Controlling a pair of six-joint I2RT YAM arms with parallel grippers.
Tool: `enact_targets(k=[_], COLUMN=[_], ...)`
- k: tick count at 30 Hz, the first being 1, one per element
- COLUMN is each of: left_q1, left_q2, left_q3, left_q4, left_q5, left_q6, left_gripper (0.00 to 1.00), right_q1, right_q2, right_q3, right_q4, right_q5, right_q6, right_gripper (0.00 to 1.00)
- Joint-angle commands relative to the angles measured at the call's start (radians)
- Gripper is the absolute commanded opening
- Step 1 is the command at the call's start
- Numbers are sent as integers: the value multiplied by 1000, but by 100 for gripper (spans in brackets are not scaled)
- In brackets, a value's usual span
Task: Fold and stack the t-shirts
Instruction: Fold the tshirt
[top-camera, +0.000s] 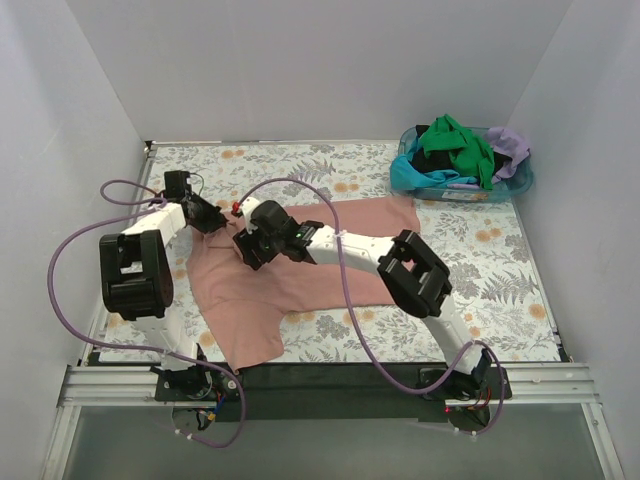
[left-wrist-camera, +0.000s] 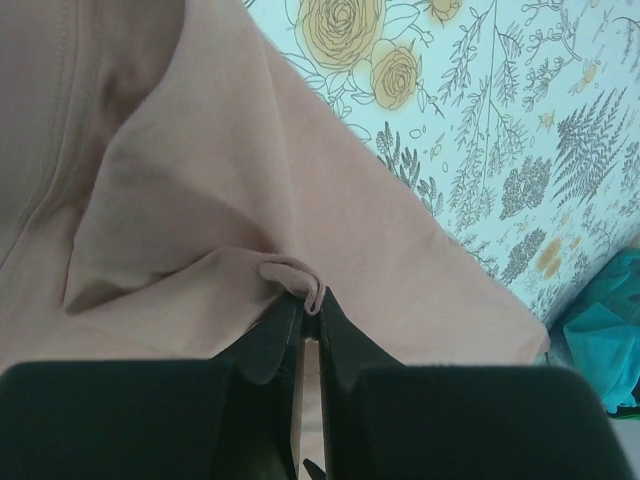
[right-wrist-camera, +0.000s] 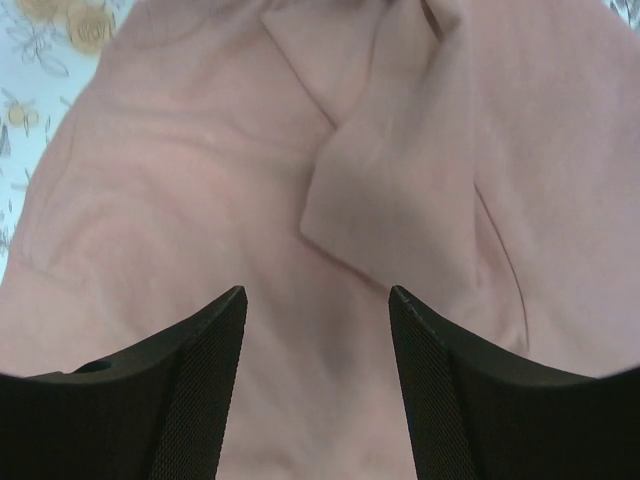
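Note:
The dusty pink t-shirt lies spread on the flowered table, one sleeve pointing toward the near edge. My left gripper is at the shirt's far left edge, shut on a small fold of the pink cloth. My right gripper hovers over the shirt's left part, just right of the left gripper. It is open and empty, with pink cloth and a folded flap below its fingertips. Green, black, turquoise and lilac shirts are heaped in the basket.
A blue plastic basket stands at the far right corner of the table; its turquoise contents show at the edge of the left wrist view. White walls close in the table on three sides. The flowered tablecloth lies bare right of the shirt.

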Motion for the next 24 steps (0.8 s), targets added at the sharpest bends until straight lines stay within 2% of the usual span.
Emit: enact_targets(k=[1, 10, 15, 18, 21, 22, 24], left_q1=[17, 26, 28, 33, 34, 34, 36], left_q2=[29, 42, 39, 37, 31, 28, 25], left_q3=[48, 38, 35, 31, 25, 24, 22], left_q4=[19, 30, 30, 27, 27, 27, 27], left_q5=[59, 82, 78, 81, 81, 79, 81], left_q6=[19, 25, 25, 25, 25, 25, 27], left_gripper=[0, 0, 0, 0, 0, 0, 0], right_q1=[12, 18, 20, 24, 29, 31, 32], right_q2=[56, 193, 231, 236, 225, 222, 215], right_q3=[120, 239, 252, 241, 221, 218, 223], right_q4=[47, 50, 48, 47, 48, 50, 50], right_q5=[36, 93, 135, 179, 214, 225, 219], right_q6=[23, 38, 46, 40, 49, 52, 52], right_gripper=[65, 63, 60, 54, 43, 32, 26])
